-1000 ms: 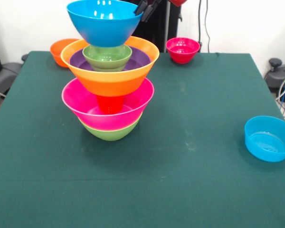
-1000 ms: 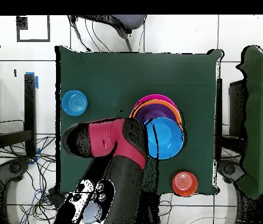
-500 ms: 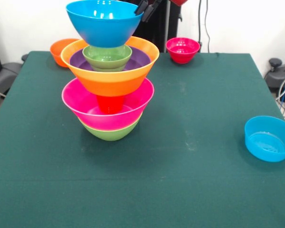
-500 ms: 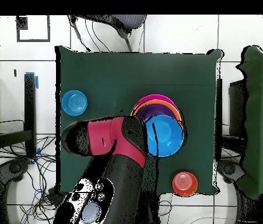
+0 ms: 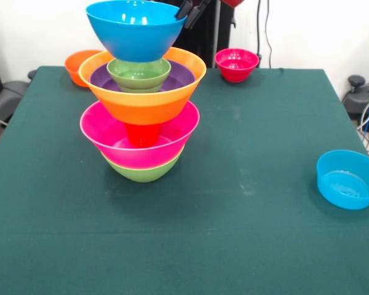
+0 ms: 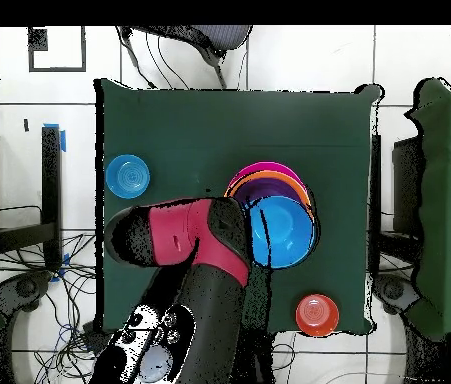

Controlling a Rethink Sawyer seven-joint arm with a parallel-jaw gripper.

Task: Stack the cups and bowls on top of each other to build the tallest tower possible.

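The tower stands left of centre in the front view: a green bowl lowest, a large pink bowl in it, the red cup inside the pink bowl, then a large orange bowl holding a purple bowl and a small green bowl. A medium blue bowl is held in the air above the small green bowl. My gripper is shut on the blue bowl's right rim. In the overhead view the blue bowl covers most of the tower, and the arm hides the gripper.
A small blue bowl stands near the table's right edge, and it also shows in the overhead view. A small orange bowl and a small red bowl stand at the far edge. The orange bowl also shows in the overhead view.
The arm and the blue bowl have shifted very slightly over the tower. Nothing else has moved.
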